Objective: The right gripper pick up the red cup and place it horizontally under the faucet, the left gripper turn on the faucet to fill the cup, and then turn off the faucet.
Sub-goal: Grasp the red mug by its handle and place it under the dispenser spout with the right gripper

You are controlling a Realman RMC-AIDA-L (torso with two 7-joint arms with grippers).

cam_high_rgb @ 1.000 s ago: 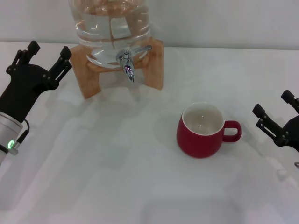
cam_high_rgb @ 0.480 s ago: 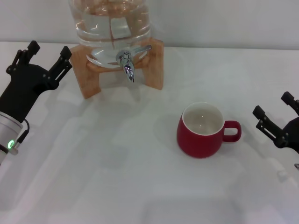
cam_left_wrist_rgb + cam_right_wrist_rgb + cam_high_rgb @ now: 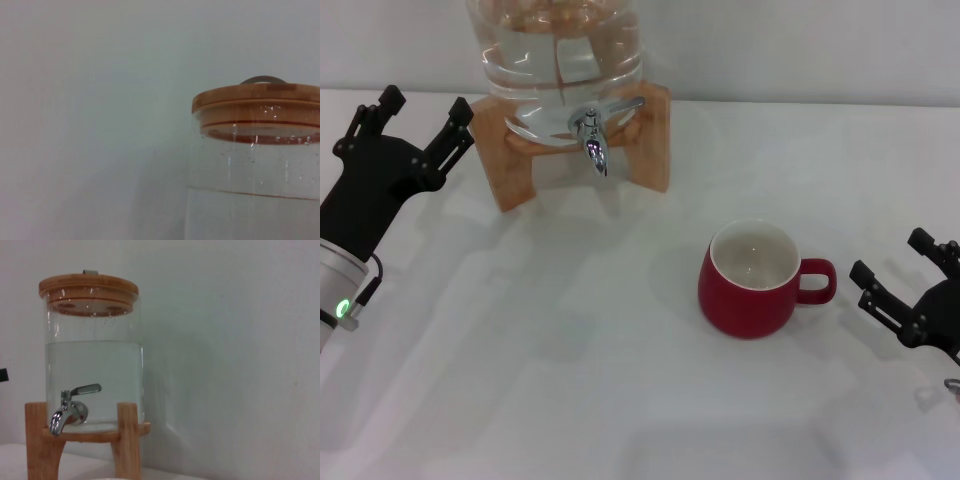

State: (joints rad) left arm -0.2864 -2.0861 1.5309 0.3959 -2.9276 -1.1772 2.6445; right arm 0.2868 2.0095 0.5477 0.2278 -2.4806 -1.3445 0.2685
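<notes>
The red cup [image 3: 752, 280] stands upright on the white table, white inside, its handle toward my right gripper. My right gripper [image 3: 900, 285] is open and empty, a short way to the right of the cup's handle. The chrome faucet [image 3: 592, 135] hangs from the clear water jar [image 3: 556, 60] at the back, its lever pointing right. It also shows in the right wrist view [image 3: 67, 412]. My left gripper [image 3: 412, 120] is open and empty at the far left, beside the jar's wooden stand. The cup is out of both wrist views.
The jar sits on a wooden stand [image 3: 520, 165] with legs on either side of the faucet. Its wooden lid shows in the left wrist view [image 3: 257, 97] and right wrist view [image 3: 89, 286]. White table [image 3: 570, 340] lies between stand and cup.
My right gripper has moved a little toward the front and to the left, closer to the cup's handle. The left arm, cup and faucet have not moved.
</notes>
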